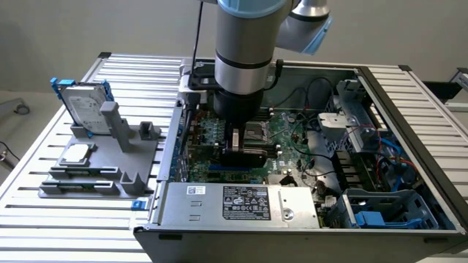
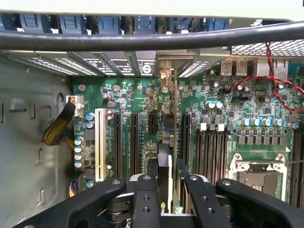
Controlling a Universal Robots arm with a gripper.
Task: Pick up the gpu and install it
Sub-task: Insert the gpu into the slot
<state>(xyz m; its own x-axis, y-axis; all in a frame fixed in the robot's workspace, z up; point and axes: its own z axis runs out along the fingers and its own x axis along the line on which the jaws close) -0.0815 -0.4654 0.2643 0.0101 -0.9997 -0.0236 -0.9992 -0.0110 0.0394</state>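
While the gpu (image 2: 164,166) stands edge-on and upright between the fingers (image 2: 145,199), we see the gripper (image 2: 167,194) clamped on it from both sides. It sits over the green motherboard (image 2: 228,123), in line with the long black expansion slots (image 2: 134,142); we cannot tell whether it is seated. In the exterior view the gripper (image 1: 244,143) is low inside the open computer case (image 1: 409,109). On the exterior view's left, a grey fixture (image 1: 95,186) carries a blue-framed hard drive (image 1: 82,107) and a small silver chip (image 1: 76,154).
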